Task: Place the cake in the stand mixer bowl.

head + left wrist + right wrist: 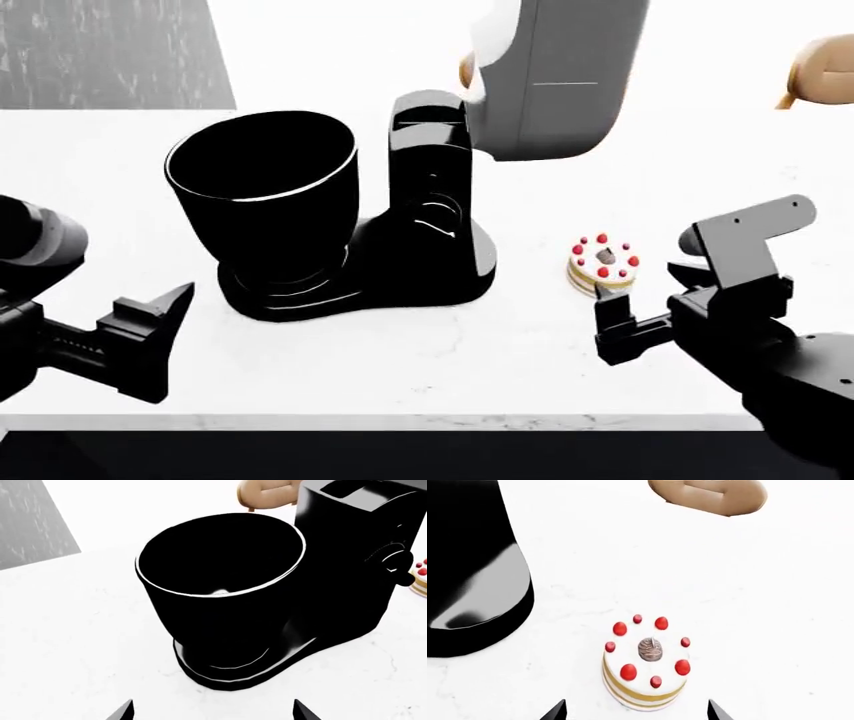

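- The cake (603, 264) is sat upright on the white surface (534, 350), just off to the side of the stand mixer's base (400, 285) and well apart from the stand mixer bowl (264, 190). Nothing is touching it yet.
- The right end effector (654, 300) is parked low, close to the cake on the side facing away from the mixer. In the right wrist view two dark fingertips (555, 711) are seen spread wide with the cake (645, 667) just ahead of the gap, so it's open and empty.
- The left end effector (158, 335) is held in front of the mixer base, nearer the bowl side. Its tips are spread in the left wrist view, pointed at the bowl (220, 575), and nothing is gripped.
- Step in hand, as a guess: the approach to the cake, with the grasp not started.
- Next move probably calls for the right end effector to be eased forward until the cake sits between the fingers, then closed gently, since icing looks easily squashed.
- After that a lift up and over the mixer's column (430, 160) would be needed to reach the bowl's open mouth, so clearance there should be watched.
- A tan stool seat stands beyond the cake; it's not part of this.
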Available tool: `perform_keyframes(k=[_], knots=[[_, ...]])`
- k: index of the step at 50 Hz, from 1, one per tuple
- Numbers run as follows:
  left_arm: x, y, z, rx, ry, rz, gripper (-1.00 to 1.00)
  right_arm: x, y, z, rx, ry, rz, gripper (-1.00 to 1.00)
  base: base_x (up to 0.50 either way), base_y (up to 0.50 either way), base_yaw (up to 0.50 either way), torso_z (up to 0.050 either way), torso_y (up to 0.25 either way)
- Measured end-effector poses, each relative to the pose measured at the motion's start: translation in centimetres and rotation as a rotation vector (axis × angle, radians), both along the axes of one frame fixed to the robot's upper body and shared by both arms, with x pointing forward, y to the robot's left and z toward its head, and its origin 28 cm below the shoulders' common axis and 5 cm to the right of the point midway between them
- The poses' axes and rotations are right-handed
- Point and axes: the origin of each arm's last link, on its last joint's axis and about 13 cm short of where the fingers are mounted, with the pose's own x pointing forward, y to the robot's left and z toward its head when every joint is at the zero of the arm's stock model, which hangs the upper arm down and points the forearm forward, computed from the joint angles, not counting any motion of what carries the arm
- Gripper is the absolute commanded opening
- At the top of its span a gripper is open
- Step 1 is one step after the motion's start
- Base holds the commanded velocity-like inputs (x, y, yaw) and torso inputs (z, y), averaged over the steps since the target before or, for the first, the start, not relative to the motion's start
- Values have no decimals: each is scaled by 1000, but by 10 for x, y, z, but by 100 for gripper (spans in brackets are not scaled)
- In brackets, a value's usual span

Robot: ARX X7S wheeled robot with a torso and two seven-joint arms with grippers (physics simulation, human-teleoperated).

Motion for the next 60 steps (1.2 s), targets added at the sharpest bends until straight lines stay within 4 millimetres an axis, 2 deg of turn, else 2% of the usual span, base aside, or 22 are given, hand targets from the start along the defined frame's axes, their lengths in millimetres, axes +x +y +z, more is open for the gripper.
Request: perform_keyframes(k=[60], knots=[[0,2,-8,6,20,-7,100,54,4,-38,20,78,-41,100,0,0,0,0,0]])
